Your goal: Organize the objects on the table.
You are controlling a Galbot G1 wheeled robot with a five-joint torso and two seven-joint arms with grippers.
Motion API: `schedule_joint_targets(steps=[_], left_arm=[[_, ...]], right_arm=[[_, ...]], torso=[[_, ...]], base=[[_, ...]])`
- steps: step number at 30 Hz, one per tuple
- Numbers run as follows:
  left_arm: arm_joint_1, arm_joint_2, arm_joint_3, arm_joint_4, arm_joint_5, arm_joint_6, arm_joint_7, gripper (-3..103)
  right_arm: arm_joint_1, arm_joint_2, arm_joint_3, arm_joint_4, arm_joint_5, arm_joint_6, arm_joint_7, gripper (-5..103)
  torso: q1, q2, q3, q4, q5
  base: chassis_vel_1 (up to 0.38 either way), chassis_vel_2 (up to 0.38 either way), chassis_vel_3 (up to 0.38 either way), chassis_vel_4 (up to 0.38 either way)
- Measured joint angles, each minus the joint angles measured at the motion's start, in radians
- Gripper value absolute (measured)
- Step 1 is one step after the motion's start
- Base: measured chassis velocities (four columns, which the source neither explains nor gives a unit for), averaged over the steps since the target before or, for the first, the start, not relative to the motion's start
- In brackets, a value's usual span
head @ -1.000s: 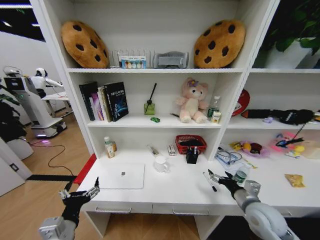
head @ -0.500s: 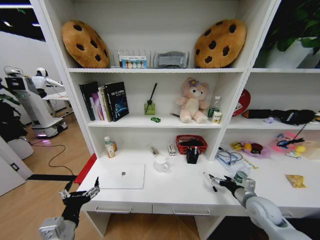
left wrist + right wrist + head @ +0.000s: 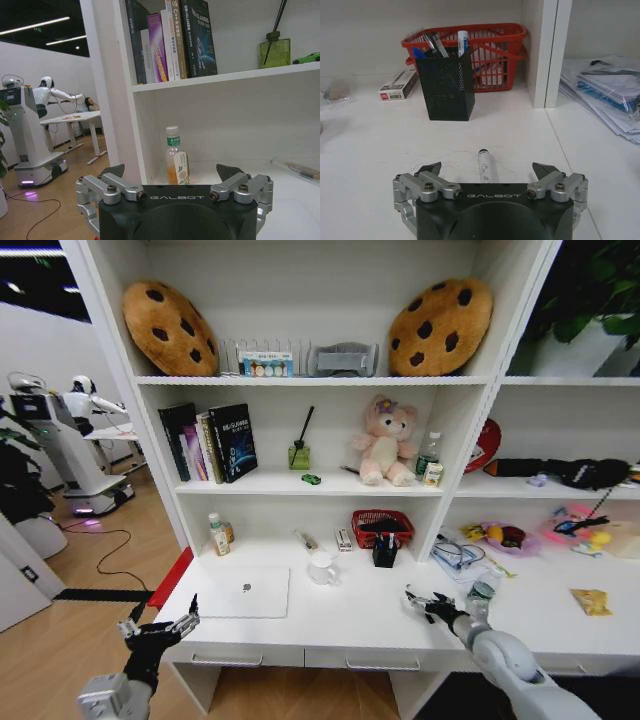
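Head view, lower right: my right tool (image 3: 428, 604) hangs low over the worktop (image 3: 370, 615), fingers spread wide, with a pen (image 3: 487, 167) lying between them on the white surface and pointing away toward the pen cup (image 3: 444, 81). The wrist view shows nothing gripped; the pen rests flat just ahead of the tool body.

Lower left of the head view: my left tool (image 3: 158, 628) waits off the worktop's front corner, also spread wide and empty, with the laptop (image 3: 244, 591) closed on the worktop just beyond it.

Risks I judge from here:
- The pen is thin and round. If I close before the fingertips reach the surface, they may pass over it or roll it aside.
- If I descend too far, the fingertips could scrape the worktop.
- The pen lies along the tool's forward axis, so an off-centre close may pivot it rather than seat it.
- The cup already holds several pens and backs onto the red basket (image 3: 490, 42); a tilted drop could catch the rim or tip the cup.
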State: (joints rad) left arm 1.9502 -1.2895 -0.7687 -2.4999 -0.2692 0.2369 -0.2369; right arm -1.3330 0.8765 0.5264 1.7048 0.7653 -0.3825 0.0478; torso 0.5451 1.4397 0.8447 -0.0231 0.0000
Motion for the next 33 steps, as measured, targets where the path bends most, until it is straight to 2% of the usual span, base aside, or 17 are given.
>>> schedule_joint_targets(steps=[2,5,8,9,10,13,17,20,21,23,24,25,33], left_arm=[[0.000,0.000,0.000,0.000,0.000,0.000,0.000,100],[0.000,0.000,0.000,0.000,0.000,0.000,0.000,100],[0.000,0.000,0.000,0.000,0.000,0.000,0.000,100],[0.000,0.000,0.000,0.000,0.000,0.000,0.000,100],[0.000,0.000,0.000,0.000,0.000,0.000,0.000,100],[0.000,0.000,0.000,0.000,0.000,0.000,0.000,100],[0.000,0.000,0.000,0.000,0.000,0.000,0.000,100],[0.000,0.000,0.000,0.000,0.000,0.000,0.000,100],[0.000,0.000,0.000,0.000,0.000,0.000,0.000,100],[0.000,0.000,0.000,0.000,0.000,0.000,0.000,100],[0.000,0.000,0.000,0.000,0.000,0.000,0.000,100],[0.000,0.000,0.000,0.000,0.000,0.000,0.000,100],[0.000,0.000,0.000,0.000,0.000,0.000,0.000,100]], right_arm=[[0.009,0.001,-0.009,-0.006,-0.005,0.000,0.002,100],[0.022,0.002,-0.018,-0.016,-0.012,0.006,0.002,84],[0.023,0.002,-0.019,-0.017,-0.011,0.006,0.001,79],[0.026,0.001,-0.020,-0.020,-0.009,0.005,0.000,73],[0.030,0.005,-0.020,-0.023,-0.008,0.004,-0.001,63],[0.032,0.012,-0.019,-0.027,-0.007,0.002,-0.001,57],[0.031,0.021,-0.022,-0.029,-0.005,-0.006,-0.008,36],[0.030,0.023,-0.018,-0.029,-0.003,-0.009,-0.008,30],[0.024,0.023,-0.014,-0.031,-0.002,-0.010,-0.010,25],[0.020,0.022,-0.012,-0.031,-0.003,-0.009,-0.012,25],[0.013,0.020,-0.009,-0.032,-0.005,-0.004,-0.014,14],[0.008,0.019,-0.004,-0.032,-0.006,-0.003,-0.018,12],[-0.003,0.014,0.012,-0.021,0.006,0.009,-0.038,11]], torso=[[0.000,0.000,0.000,0.0000,0.0000],[0.000,0.000,0.000,0.0000,-0.0001],[0.000,0.000,0.000,-0.0001,-0.0001],[0.000,0.000,0.000,-0.0001,-0.0001],[0.000,0.000,0.000,-0.0001,-0.0002],[0.000,0.000,0.000,-0.0001,0.0000],[0.000,0.000,0.000,-0.0001,0.0000],[0.000,0.000,0.000,0.0000,0.0000],[0.000,0.000,0.000,0.0000,-0.0001],[0.000,0.000,0.000,-0.0001,0.0000],[0.000,0.000,0.000,-0.0001,-0.0001],[0.000,0.000,0.000,-0.0002,-0.0001],[0.000,0.000,0.000,-0.0003,0.0004]], base=[[0.000,0.000,0.000,0.000],[0.000,0.000,0.000,0.000],[0.000,0.000,0.000,0.000],[0.000,0.000,0.000,0.000],[0.000,0.000,0.000,0.000],[0.000,0.000,0.000,0.000],[0.000,0.000,0.000,0.000],[0.000,0.000,0.000,0.000],[0.000,0.000,0.000,0.000],[0.000,0.000,0.000,0.000],[0.000,0.000,0.000,0.000],[0.000,0.000,0.000,0.000],[0.000,0.000,0.000,0.000]])
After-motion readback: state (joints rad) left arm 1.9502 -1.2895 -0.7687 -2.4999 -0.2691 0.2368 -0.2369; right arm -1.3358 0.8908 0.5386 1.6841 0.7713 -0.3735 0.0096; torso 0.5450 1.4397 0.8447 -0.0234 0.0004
